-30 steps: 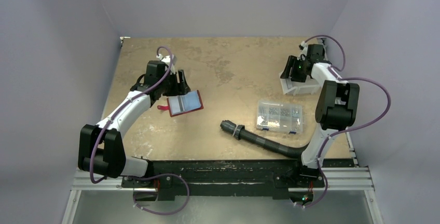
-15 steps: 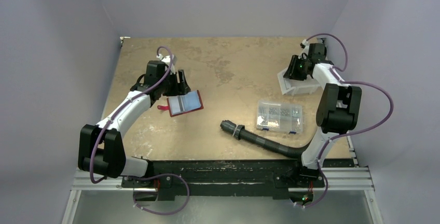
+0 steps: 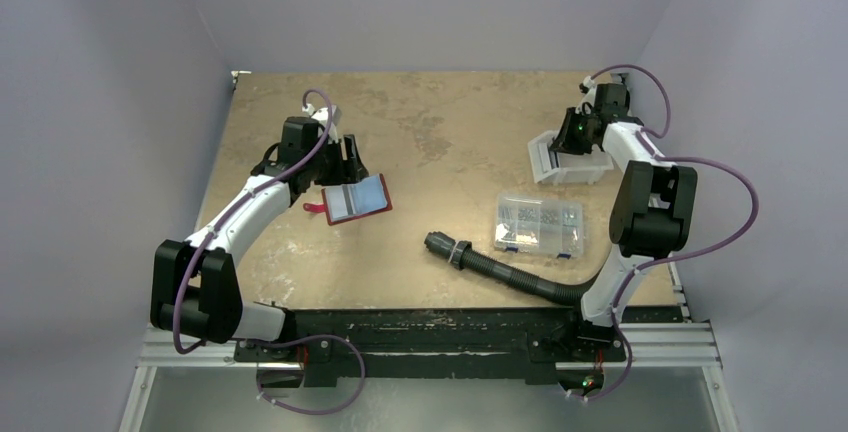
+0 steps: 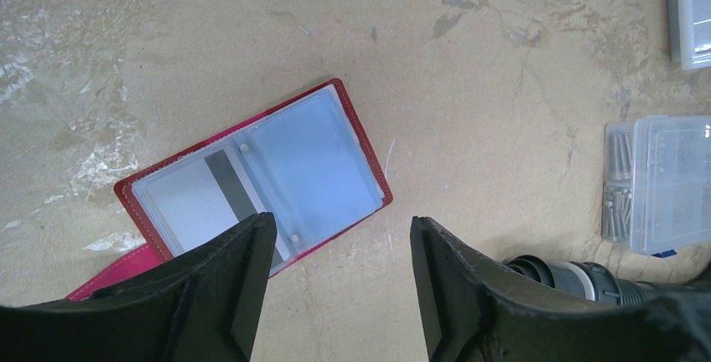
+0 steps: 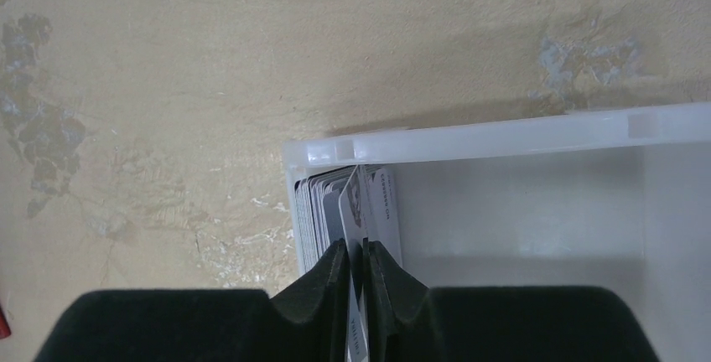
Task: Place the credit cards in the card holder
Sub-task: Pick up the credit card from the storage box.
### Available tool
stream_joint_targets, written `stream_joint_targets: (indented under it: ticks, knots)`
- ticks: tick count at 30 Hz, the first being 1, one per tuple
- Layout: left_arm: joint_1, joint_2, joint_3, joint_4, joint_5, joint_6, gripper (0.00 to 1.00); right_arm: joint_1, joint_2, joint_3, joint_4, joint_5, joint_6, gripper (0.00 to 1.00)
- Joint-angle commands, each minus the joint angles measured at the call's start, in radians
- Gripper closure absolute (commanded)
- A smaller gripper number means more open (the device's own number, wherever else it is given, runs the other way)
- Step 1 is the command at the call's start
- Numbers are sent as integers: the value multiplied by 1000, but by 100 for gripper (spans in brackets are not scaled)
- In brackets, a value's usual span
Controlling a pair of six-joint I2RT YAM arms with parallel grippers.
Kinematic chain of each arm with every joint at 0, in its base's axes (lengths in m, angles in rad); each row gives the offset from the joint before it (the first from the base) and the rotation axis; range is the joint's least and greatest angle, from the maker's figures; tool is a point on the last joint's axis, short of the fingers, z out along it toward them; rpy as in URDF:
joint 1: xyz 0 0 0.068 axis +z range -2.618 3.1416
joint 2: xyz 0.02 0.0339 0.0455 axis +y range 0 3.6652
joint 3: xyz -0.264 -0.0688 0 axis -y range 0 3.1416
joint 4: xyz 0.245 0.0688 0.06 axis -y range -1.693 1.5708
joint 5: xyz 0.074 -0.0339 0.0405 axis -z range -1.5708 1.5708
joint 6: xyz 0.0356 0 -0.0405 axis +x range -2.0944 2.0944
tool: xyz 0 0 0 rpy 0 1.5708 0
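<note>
The red card holder (image 3: 355,199) lies open on the table at the left, its clear sleeves showing a blue and pale grey card (image 4: 251,178) inside. My left gripper (image 3: 350,164) hovers just behind it, open and empty (image 4: 339,236), with one finger over the holder's near corner. At the far right, a stack of credit cards (image 5: 323,203) stands on edge at the left end of a white tray (image 5: 503,131). My right gripper (image 5: 356,249) reaches into that tray (image 3: 560,167) and is shut on one pale card (image 5: 358,199) of the stack.
A clear compartment box (image 3: 540,224) with small parts lies in front of the white tray. A black corrugated hose (image 3: 500,267) runs from the right arm's base toward the table's middle. Grey walls enclose the table.
My right gripper's jaws have come together on a card in the tray, and the tray has slid a little to the left. The left arm has not moved.
</note>
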Motion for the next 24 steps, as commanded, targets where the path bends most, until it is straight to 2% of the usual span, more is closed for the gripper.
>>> stream_joint_targets:
  ticks: [1, 13, 18, 24]
  knots:
    - [6, -3, 3, 43, 19, 18, 36, -6, -61, 0, 11, 21, 1, 84]
    - [6, 0, 5, 43, 19, 17, 36, -9, -78, 7, 3, 22, 0, 90]
    - [6, 0, 4, 42, 17, 18, 36, -10, -115, 5, 10, 92, 17, 100]
    - [6, 3, 4, 42, 19, 18, 36, -10, -133, 40, -27, 262, 102, 100]
